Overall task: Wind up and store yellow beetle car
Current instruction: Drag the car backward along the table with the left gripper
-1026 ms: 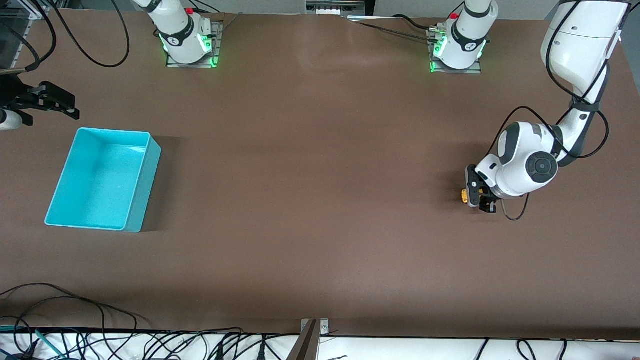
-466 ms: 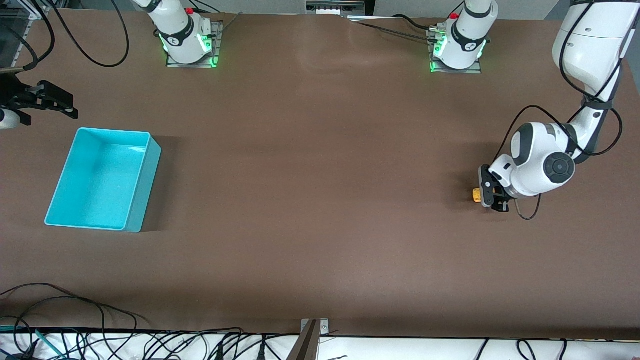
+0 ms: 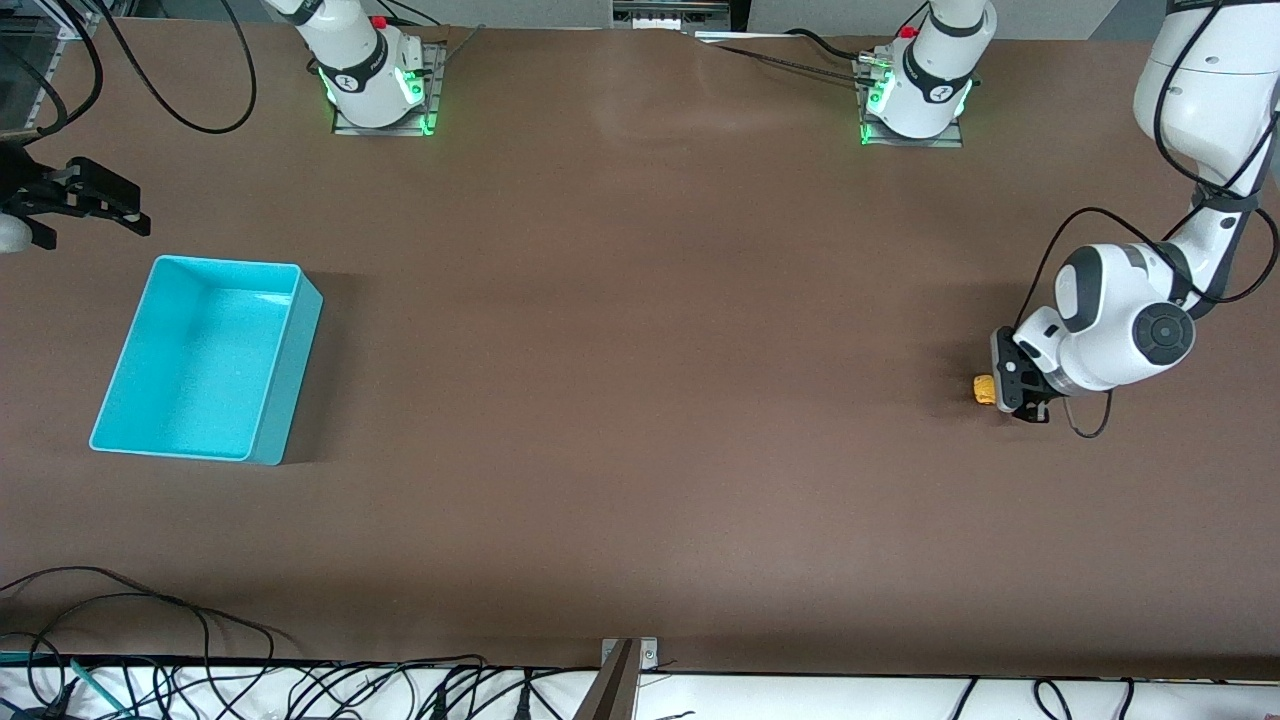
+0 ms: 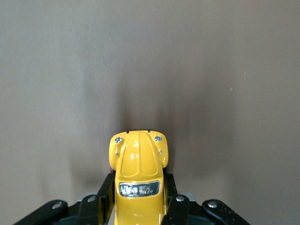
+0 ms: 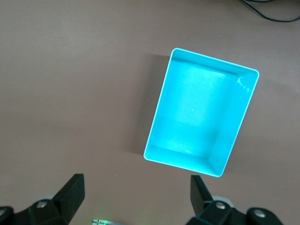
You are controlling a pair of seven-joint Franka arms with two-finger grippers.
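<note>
Left gripper (image 3: pixel 1012 388) clamped on yellow beetle car (image 4: pixel 138 180), low at table (image 3: pixel 640 400). Right gripper (image 5: pixel 136 197) spread wide above turquoise bin (image 3: pixel 276 432), waiting.

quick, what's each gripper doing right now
Left gripper: closed on the tiny yellow beetle-shaped toy car, low at the brown table.
Right gripper: open, empty.

- We count one yellow toy car (image 3: pixel 984 389).
- We count one turquoise bin (image 3: pixel 285 372).
- We count two robot arms, each with one gripper: left gripper (image 3: pixel 1012 385), right gripper (image 3: pixel 85 197).
- We count one brown counter (image 3: pixel 640 400).
</note>
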